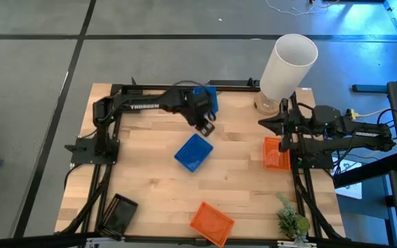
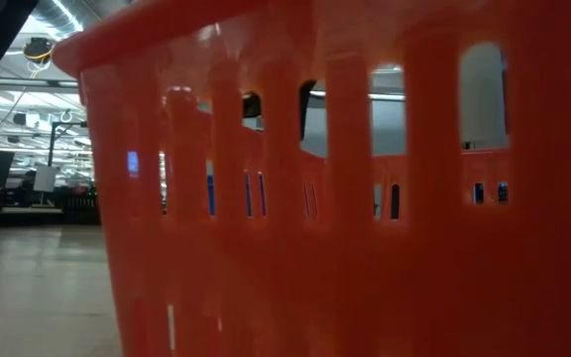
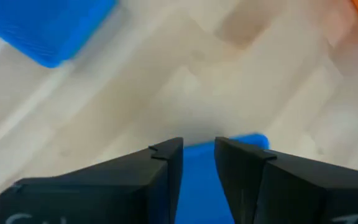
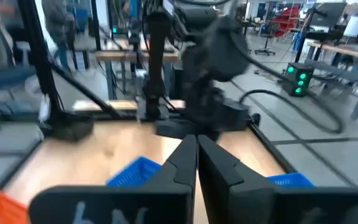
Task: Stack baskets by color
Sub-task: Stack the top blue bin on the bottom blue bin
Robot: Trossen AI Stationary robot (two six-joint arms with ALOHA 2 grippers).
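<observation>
Two blue baskets lie on the table: one at the middle (image 1: 194,152), one by the far edge (image 1: 209,96), partly under my left arm. My left gripper (image 1: 207,127) hovers between them, open by a small gap (image 3: 199,149) with nothing pinched. The middle basket's blue (image 3: 197,186) shows through that gap. One orange basket (image 1: 276,153) sits at the right, another (image 1: 211,222) at the near edge, filling the low view (image 2: 365,198). A black basket (image 1: 119,213) rests at the near left corner. My right gripper (image 1: 281,124) waits shut (image 4: 196,149) at the right side.
A tall white cylinder (image 1: 288,62) stands at the far right corner, and a small green plant (image 1: 291,220) at the near right. A black frame (image 1: 185,85) runs around the wooden table. Bare wood lies between the middle blue basket and the right orange one.
</observation>
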